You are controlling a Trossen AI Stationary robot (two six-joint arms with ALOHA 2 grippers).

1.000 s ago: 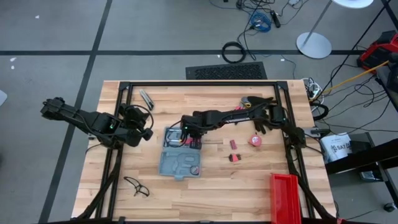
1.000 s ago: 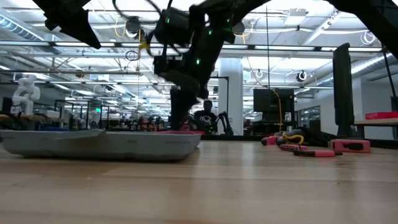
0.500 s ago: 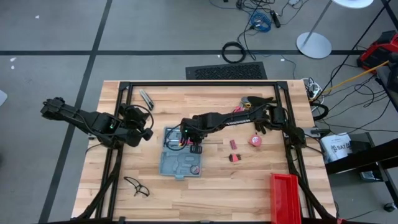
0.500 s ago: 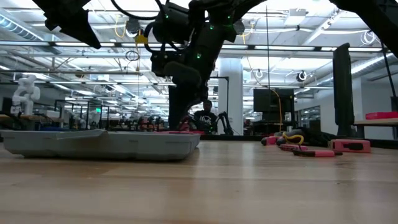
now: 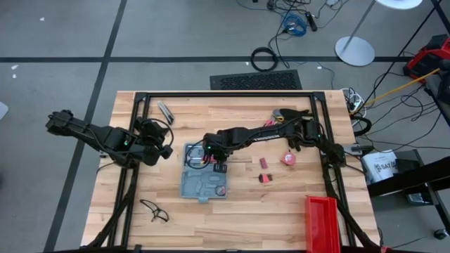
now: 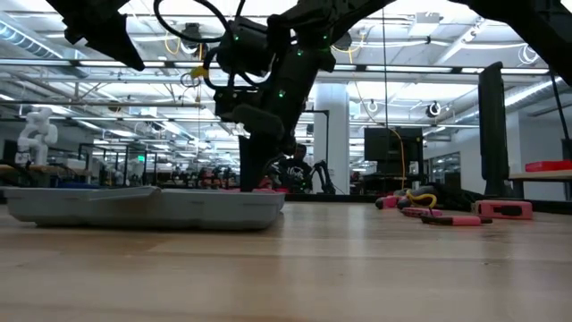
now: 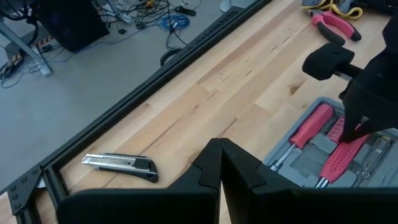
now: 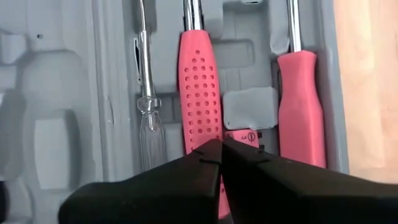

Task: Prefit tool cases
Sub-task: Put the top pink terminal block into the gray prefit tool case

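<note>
The tool case point(image 5: 204, 181) lies open and flat on the wooden table, its grey moulded tray point(image 8: 68, 93) facing up. In the tray lie a dotted red handle point(image 8: 199, 87), a smooth red screwdriver handle point(image 8: 301, 106) and a small clear-handled screwdriver point(image 8: 149, 130). My right gripper point(image 8: 219, 146) is shut and stands over the far part of the tray point(image 5: 211, 160), its tips on the dotted handle. My left gripper point(image 5: 167, 149) is shut and waits above the table to the left of the case, holding nothing. My right gripper presses its shut fingertips point(image 7: 356, 127) down on the dotted red handle near its butt end point(image 8: 202, 134). The fingers come from above, slanting steeply down from the table's right. The handle lies in its moulded slot in the tray.
A utility knife point(image 5: 166, 111) lies at the far left, and a black wire object point(image 5: 153, 211) near the front left. Small red parts point(image 5: 265, 163), a red tape measure point(image 5: 288, 159) and pliers point(image 7: 333, 22) lie to the right. A red bin point(image 5: 323, 225) stands at the front right.
</note>
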